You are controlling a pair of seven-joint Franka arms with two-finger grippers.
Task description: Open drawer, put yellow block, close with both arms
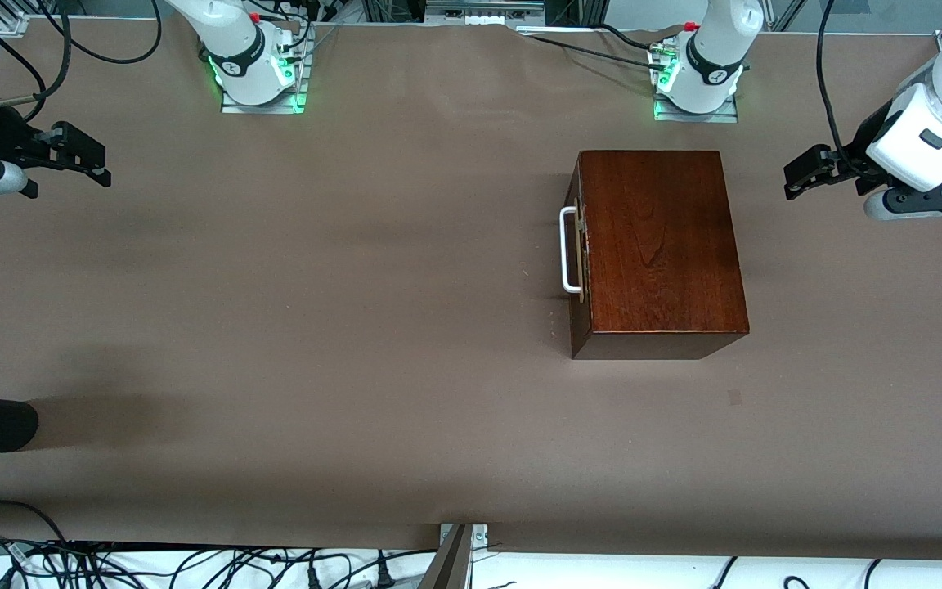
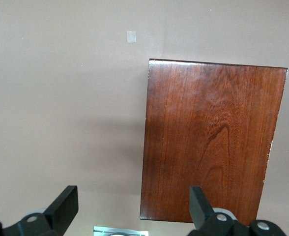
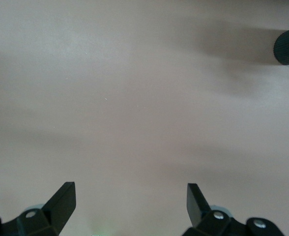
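**Waiting end effectors, a shut drawer, and no yellow block in sight**

Standing on the brown worktop [image 1: 356, 327] toward the left arm's end was a glossy dark mahogany box [image 1: 659, 245], smooth and straight-edged, its long axis running from the robots' bases toward the front camera. The drawer [image 1: 579, 249] sat fully shut, and its white loop handle [image 1: 569, 249] faced the right arm's end of the worktop. The left end effector [image 1: 802, 176] hung released over the worktop just beside the box, at the end away from the handle, and was much the nearer. The right end effector [image 1: 82, 155], also released, waited well apart at its own end, over bare matte surface. The yellow block appeared in no view.
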